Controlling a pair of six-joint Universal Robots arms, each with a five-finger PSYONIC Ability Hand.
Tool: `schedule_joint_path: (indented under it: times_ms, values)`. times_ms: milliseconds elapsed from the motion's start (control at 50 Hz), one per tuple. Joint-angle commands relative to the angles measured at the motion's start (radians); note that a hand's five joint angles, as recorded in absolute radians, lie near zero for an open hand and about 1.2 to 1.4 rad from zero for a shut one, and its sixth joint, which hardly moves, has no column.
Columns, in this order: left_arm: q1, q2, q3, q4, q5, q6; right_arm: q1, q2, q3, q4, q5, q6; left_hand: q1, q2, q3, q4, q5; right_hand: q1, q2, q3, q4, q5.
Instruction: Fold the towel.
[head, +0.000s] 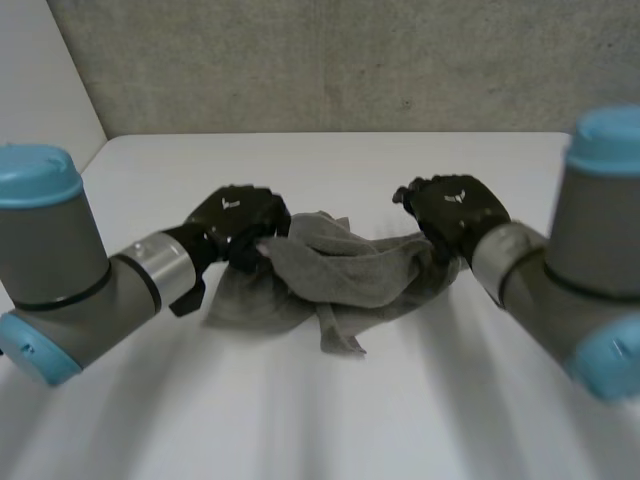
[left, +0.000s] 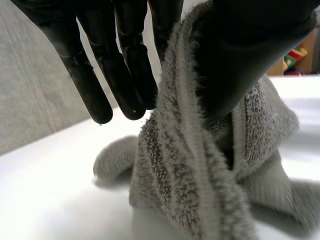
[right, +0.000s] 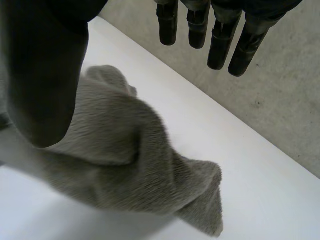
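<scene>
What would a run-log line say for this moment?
crumpled grey terry towel: unfolded, bunched on white table | left hand: pinches its edge | right hand: open at its other end

Grey towel (head: 340, 270), crumpled heap on white table (head: 400, 400), one edge lifted upward.

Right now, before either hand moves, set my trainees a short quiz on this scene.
1. True or false: the towel lies spread flat on the table.
2. Are the right hand's fingers straight or curled?
3. Which hand pinches the towel between thumb and fingers? A: the left hand. B: the right hand. C: neither.
Key: 1 false, it is bunched up; 2 straight; 3 A.
</scene>
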Motion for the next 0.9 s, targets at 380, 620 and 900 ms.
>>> schedule_joint_path:
  times_ms: [380,620,900]
  values:
    - [-0.011,-0.101,0.171,-0.036,-0.081,-0.098,0.046,-0.044,0.426,-0.121,-0.175,0.203,-0.02,-0.04,-0.044,-0.037,-0.042,-0.038,-0.045,-0.05,-0.06,-0.041]
    - [-0.011,-0.088,0.171,-0.036,-0.082,-0.098,0.105,0.131,0.23,-0.132,-0.158,0.323,-0.032,-0.051,-0.056,-0.049,-0.054,-0.017,-0.024,-0.029,-0.04,-0.02]
    - [-0.015,-0.08,0.16,-0.037,-0.082,-0.095,0.14,0.266,0.054,-0.139,-0.098,0.414,-0.041,-0.06,-0.065,-0.058,-0.063,0.167,0.161,0.155,0.145,0.165]
